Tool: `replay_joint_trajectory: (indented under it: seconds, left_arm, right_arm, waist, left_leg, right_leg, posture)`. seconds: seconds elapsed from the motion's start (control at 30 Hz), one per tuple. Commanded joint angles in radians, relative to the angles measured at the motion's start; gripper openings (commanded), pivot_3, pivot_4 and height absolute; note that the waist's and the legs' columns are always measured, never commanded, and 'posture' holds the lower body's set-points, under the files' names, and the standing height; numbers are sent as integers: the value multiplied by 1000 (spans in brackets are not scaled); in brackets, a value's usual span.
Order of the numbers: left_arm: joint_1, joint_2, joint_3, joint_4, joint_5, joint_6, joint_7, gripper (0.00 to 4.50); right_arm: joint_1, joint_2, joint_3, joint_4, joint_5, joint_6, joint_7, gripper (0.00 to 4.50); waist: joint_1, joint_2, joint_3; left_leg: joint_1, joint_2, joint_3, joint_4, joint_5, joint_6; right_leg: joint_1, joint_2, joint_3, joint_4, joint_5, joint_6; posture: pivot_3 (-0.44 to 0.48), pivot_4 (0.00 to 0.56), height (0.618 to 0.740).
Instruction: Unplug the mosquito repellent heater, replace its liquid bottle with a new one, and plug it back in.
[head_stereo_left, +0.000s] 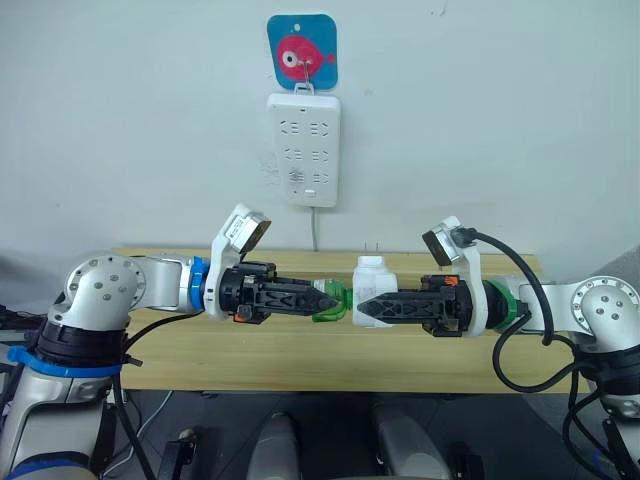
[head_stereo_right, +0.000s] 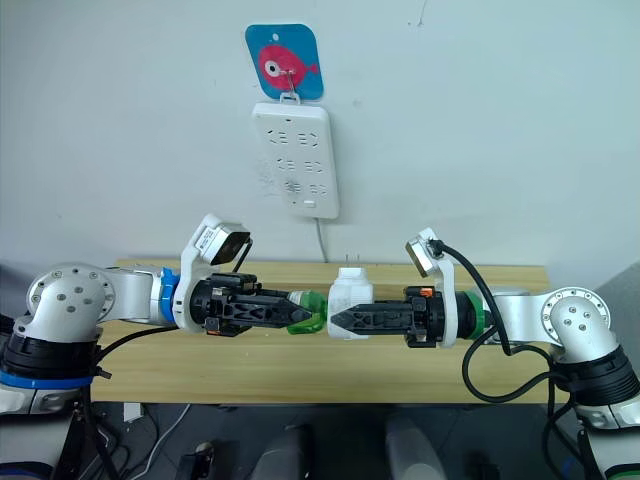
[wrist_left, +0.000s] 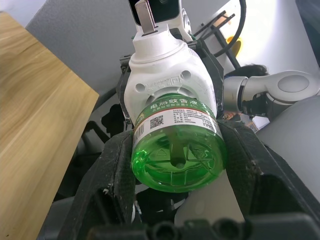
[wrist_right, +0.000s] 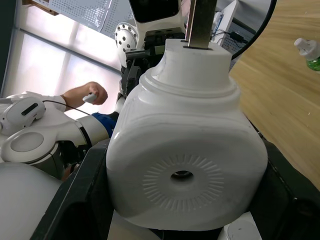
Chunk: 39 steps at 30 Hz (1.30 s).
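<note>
— Where is the small white rounded plastic mosquito repellent heater (head_stereo_right: 350, 293) right now?

— Off the long white wall power strip (head_stereo_right: 296, 158) and held in the air above the light wooden table (head_stereo_right: 240, 365), midway between the two arms. The right gripper (head_stereo_right: 336, 321) has its black fingers clamped on the heater's sides, with the two metal prongs pointing up.

— And the small translucent green plastic liquid bottle (wrist_left: 176, 145)?

— Its neck sits in the heater's socket. The left gripper (head_stereo_left: 334, 297) has its fingers closed around the green body, as the left wrist view shows plainly.

— Which relation matters for the coming move?

— The bottle's long axis runs roughly level, in line with both arms, its base toward the left gripper. I judge the left must open and let go of the bottle while the right holds firm.

— Is the replacement anywhere?

— A small green bottle with a white cap (wrist_right: 309, 52) lies on the table, well apart from both grippers.
</note>
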<state>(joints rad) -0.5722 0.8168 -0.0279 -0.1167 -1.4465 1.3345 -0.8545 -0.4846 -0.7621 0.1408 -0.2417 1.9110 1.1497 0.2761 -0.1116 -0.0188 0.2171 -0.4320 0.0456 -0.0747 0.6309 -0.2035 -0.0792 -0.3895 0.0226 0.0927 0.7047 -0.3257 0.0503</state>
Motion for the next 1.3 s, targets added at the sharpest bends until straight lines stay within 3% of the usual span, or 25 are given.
replay_joint_trajectory:
  seconds: [0.03, 0.3, 0.53, 0.67, 0.77, 0.9, 0.97, 1.1, 1.3]
  left_arm:
    - [22, 46, 100, 32, 34, -8, 4, 2264]
    - [26, -16, 100, 5, 89, -101, 16, 2264]
    - [59, -12, 98, -46, 186, -149, -63, 4467]
    - [97, 18, 94, -69, 277, -201, -121, 4500]
    - [146, 29, 80, -97, 426, -349, -160, 4500]
    - [247, -18, 2, -139, 869, -980, -230, 4500]
    - [278, -89, -5, -128, 991, -1265, -249, 4500]
    - [323, -164, -17, -126, 1053, -1539, -324, 4500]
    - [289, -224, -33, -119, 1045, -1635, -332, 4500]
  right_arm:
    - [8, -40, -73, 28, 23, -5, 9, 3073]
    - [5, -41, -69, 27, 28, -5, 8, 3073]
    - [5, -47, -71, 30, 35, -2, 5, 3073]
    - [6, -46, -75, 33, 34, -1, 2, 3072]
    - [6, -45, -77, 35, 34, -3, -2, 3072]
    - [8, -46, -80, 37, 34, -5, -6, 3072]
    - [6, -43, -79, 39, 32, -4, -7, 3072]
    - [-2, -38, -76, 43, 27, -1, -5, 3072]
    - [-8, -36, -75, 48, 23, 4, -3, 3072]
  waist:
    - [0, 0, 0]
    - [2, 0, 0]
    - [2, 0, 0]
    - [2, 0, 0]
    - [2, 0, 0]
    - [6, 0, 0]
    - [15, 0, 0]
    - [26, 0, 0]
    - [25, 0, 0]
  left_leg:
    - [0, 0, 0, 0, 0, 0]
    - [0, 0, 0, 0, 0, 0]
    - [0, 0, 1, 0, 0, 0]
    - [0, 0, 1, -1, 0, 0]
    - [0, 0, 2, -1, 0, 0]
    - [1, 0, 3, -1, 0, 0]
    - [0, 0, 4, -1, 0, 0]
    - [-1, 0, 5, -1, 0, 0]
    - [0, 0, 5, -1, 0, 0]
  right_leg:
    - [0, 0, 0, 0, 0, 0]
    - [0, 0, 0, 0, 0, 0]
    - [0, 0, 1, 0, 0, 0]
    - [0, 0, 1, 0, 0, -1]
    - [0, 0, 2, 0, 0, 0]
    - [0, -1, 3, -1, 2, -4]
    - [0, -1, 4, -2, 2, -4]
    - [0, -2, 4, -6, 2, -4]
    - [0, -2, 4, -6, 3, -4]
  posture:
    - [-134, 193, 725]
    - [-134, 193, 725]
    - [-136, 199, 725]
    - [-136, 199, 725]
    - [-139, 200, 725]
    - [-133, 200, 725]
    - [-130, 198, 725]
    - [-129, 197, 725]
    - [-126, 197, 725]
